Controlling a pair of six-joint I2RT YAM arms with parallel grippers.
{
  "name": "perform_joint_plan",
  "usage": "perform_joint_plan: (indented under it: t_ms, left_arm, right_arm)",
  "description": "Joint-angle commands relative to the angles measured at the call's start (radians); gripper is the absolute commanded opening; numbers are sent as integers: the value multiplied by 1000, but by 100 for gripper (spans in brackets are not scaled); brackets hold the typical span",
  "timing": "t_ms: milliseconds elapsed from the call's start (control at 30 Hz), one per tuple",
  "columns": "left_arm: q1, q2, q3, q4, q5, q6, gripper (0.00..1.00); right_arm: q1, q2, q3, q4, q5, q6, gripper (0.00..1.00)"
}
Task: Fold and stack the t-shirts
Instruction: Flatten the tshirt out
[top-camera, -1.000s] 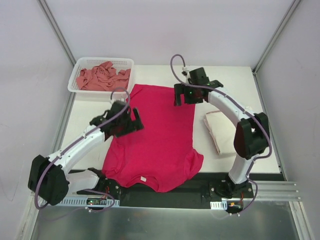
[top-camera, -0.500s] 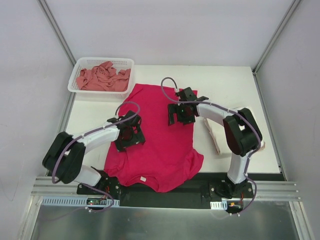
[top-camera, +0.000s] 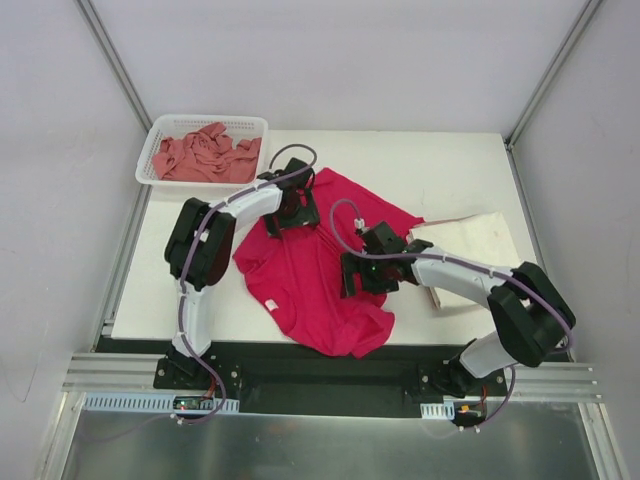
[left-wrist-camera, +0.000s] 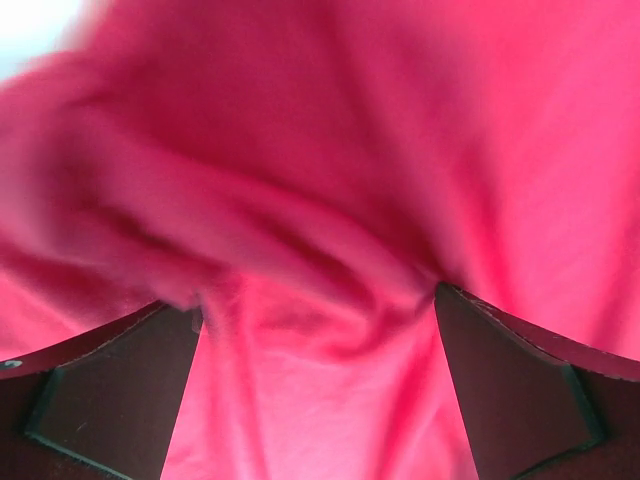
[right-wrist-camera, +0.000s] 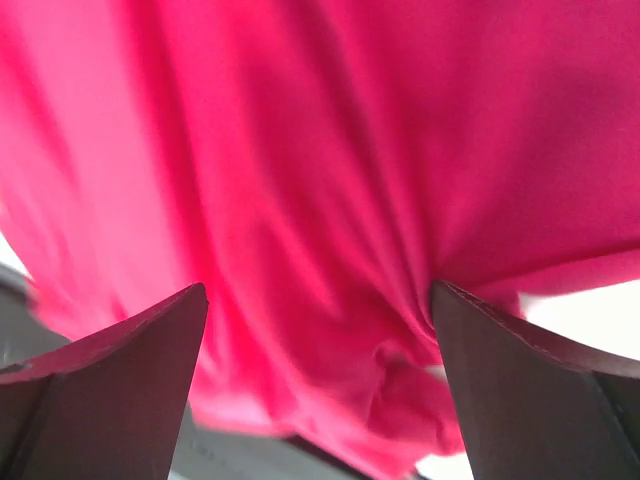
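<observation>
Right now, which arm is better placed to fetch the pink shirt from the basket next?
Probably left. Its hand is at the red shirt's far edge, close to the basket holding the pink shirt; the right hand is farther away.

- Top view: bright, even, diffuse light. Soft shadows only, no glare, sharp throughout.
- Left wrist view: the magenta-red t-shirt (left-wrist-camera: 330, 200) above the fingers (left-wrist-camera: 100, 390) is smeared by blur, while the fingers are crisper. A washed-out pale patch lies far above the left one.
- Right wrist view: cloth between the fingers (right-wrist-camera: 100, 390) is soft and streaked.
</observation>
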Motion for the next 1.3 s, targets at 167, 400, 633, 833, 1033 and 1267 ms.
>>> perform_joint_plan:
  t_ms: [167, 400, 633, 833, 1033, 1267]
  left_arm:
    - [1, 324, 486, 75, 166, 239, 99]
    - [1, 455, 755, 75, 333, 357, 99]
    - [-7, 267, 692, 75, 351, 414, 99]
    - [-68, -134, 252, 73, 307, 379, 99]
    - [-107, -454, -231, 90, 163, 201, 99]
    - [-154, -557, -529, 254, 233, 92, 99]
  right_arm:
    - [134, -74, -36, -4, -68, 51, 97]
    - [188, 29, 39, 52, -122, 46, 97]
    - [209, 6, 78, 3, -73, -26, 97]
    - [208, -78, 69, -115, 104, -66, 97]
    - [186, -185, 27, -155, 199, -69, 97]
    - [59, -146, 64, -120, 173, -102, 97]
